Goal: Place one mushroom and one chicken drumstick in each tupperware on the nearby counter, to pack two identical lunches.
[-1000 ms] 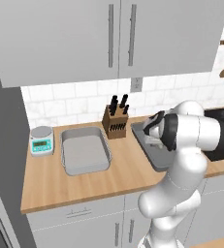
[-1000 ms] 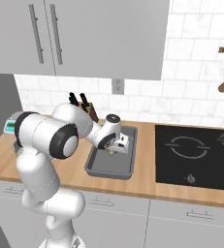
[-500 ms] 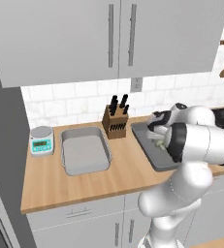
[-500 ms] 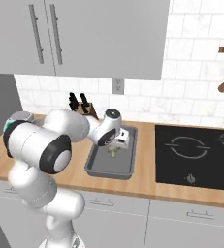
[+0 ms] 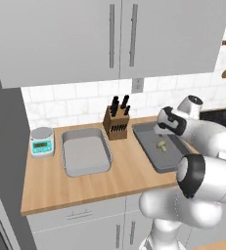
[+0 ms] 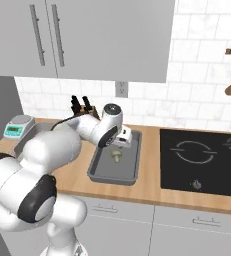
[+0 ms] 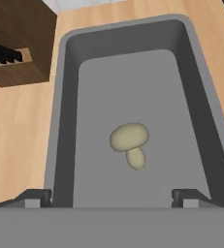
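Observation:
A pale tan mushroom (image 7: 129, 140) lies loose on the floor of the darker grey tupperware (image 7: 60, 121), stem toward the hand. My gripper (image 7: 112, 197) hangs just above it, open, with nothing between its fingertips (image 7: 36, 197). From the base, the same mushroom (image 5: 161, 145) sits mid-tray under the gripper (image 5: 164, 128). The light grey tupperware (image 5: 65, 156) stands to the left on the wooden counter (image 5: 124, 176) and holds nothing. The chicken drumstick is out of view.
A knife block (image 5: 117, 124) stands between the two containers at the back. A scale with a teal display (image 5: 41, 141) sits at the counter's left end. The black stovetop (image 6: 202, 160) lies right of the dark tupperware (image 6: 94, 172).
The jaws went from partly closed to wide open over the dark tupperware. The mushroom left them and now rests on the tray floor.

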Available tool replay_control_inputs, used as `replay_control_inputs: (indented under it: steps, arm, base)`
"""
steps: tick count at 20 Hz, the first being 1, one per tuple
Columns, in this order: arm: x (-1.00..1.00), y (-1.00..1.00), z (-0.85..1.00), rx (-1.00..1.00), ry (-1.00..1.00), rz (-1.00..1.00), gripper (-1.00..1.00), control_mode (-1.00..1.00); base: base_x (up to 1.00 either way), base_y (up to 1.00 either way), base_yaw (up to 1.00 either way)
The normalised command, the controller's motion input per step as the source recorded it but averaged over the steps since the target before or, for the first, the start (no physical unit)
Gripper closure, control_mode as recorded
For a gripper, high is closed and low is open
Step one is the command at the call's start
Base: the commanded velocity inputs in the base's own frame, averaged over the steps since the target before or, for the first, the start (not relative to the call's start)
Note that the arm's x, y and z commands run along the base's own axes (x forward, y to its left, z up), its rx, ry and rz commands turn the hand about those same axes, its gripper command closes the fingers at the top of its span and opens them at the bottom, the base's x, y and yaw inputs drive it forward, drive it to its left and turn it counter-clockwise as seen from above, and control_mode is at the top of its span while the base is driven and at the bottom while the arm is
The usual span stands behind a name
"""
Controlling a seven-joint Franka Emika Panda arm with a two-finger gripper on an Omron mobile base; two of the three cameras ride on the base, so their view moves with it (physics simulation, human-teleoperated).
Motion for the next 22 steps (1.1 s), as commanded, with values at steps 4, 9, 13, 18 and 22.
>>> replay_control_inputs:
  steps: [4,9,13,18,22]
  arm:
    - [-0.98,0.00,0.00,0.00,-0.06,0.00,-1.00,-1.00]
    - [-0.92,0.06,0.04,0.00,-0.05,0.00,-1.00,-1.00]
    - [-0.50,0.34,0.23,0.00,0.00,0.00,-1.00,-1.00]
    - [-0.11,0.39,0.45,0.02,0.00,0.00,-1.00,-1.00]
    - [0.01,0.31,0.40,0.03,0.07,0.00,-1.00,-1.00]
  base:
    - [0.00,0.00,0.00]
    - [0.00,0.00,0.00]
    - [0.00,0.00,0.00]
    - [0.00,0.00,0.00]
    - [0.00,0.00,0.00]
